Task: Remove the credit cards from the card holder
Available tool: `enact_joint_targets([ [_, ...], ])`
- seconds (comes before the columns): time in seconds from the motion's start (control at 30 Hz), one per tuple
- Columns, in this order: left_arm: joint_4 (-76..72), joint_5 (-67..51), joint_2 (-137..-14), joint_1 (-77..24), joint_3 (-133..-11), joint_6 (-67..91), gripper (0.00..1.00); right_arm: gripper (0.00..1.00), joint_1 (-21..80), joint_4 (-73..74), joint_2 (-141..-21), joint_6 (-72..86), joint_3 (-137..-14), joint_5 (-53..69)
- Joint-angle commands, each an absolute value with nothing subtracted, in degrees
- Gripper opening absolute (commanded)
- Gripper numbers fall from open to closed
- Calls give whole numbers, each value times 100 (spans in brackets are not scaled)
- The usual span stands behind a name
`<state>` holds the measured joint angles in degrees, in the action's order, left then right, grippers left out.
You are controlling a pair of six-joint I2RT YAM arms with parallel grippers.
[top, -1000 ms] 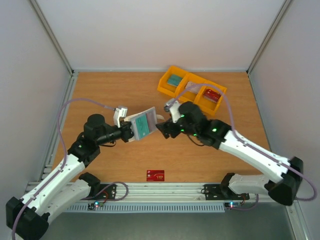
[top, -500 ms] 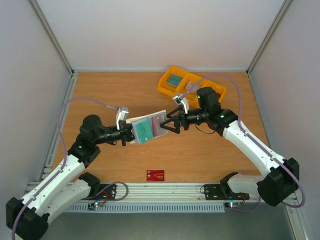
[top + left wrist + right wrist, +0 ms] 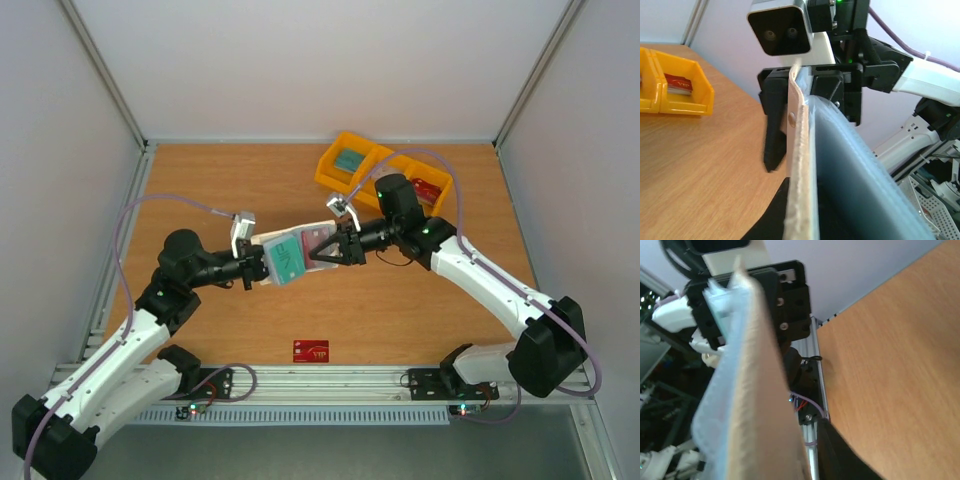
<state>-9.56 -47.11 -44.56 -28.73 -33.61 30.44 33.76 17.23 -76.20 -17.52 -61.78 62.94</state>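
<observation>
Bin tray (image 3: 333, 181) beyond card holder (image 3: 290, 255)

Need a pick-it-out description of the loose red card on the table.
On the wooden table, find the metal rail along the near edge. Just beyond its middle, a red card with white lettering lies flat on bare wood. The other red card sits in the yellow bin at the far edge; this one lies alone.

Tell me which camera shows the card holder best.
Top external: the card holder shows its open inside and cards. Both wrist views see it only edge-on, cream outside and grey-blue lining, blurred in the right one.
</observation>
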Motion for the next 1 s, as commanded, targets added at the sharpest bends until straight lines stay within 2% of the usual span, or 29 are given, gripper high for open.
enact_joint_targets([
  [0.0, -1109, -4386, -4434, -2874, -3342, 3174, 0, 13, 3444, 1353, -7564, -1489, -6203, 6600],
  [0.03, -1015, -4285, -4438, -2874, -3347, 3187, 1, 7, 3441, 1328, -7528, -1455, -6164, 6596],
  [0.07, -916, -4135, -4431, -2855, -3355, 3203, 7, 2, 3437, 1286, -7485, -1405, -6123, 6529],
  [0.17, -639, -3890, -4369, -2758, -3415, 3195, 45, 1, 3409, 1094, -7279, -1194, -5960, 6380],
  [0.27, -452, -3687, -4293, -2657, -3478, 3028, 64, 1, 3352, 673, -7044, -881, -5776, 6372],
  [0.37, 62, -3221, -4208, -2599, -3646, 2621, 67, 1, 3340, 419, -6904, -698, -5696, 6238],
  [0.5, 490, -3137, -4114, -2584, -3867, 1957, 58, 1, 3340, 53, -6899, -436, -5626, 6012],
  [0.57, 417, -3245, -4076, -2584, -3967, 1691, 57, 1, 3345, -349, -6937, -189, -5564, 5825],
  [0.77, 384, -3435, -4261, -2718, -4300, 1282, 60, 1, 3410, -873, -7185, 244, -5485, 5169],
  [0.97, 585, -3002, -4563, -3223, -4506, 846, 64, 1, 3560, -1214, -7527, 386, -5556, 5098],
])
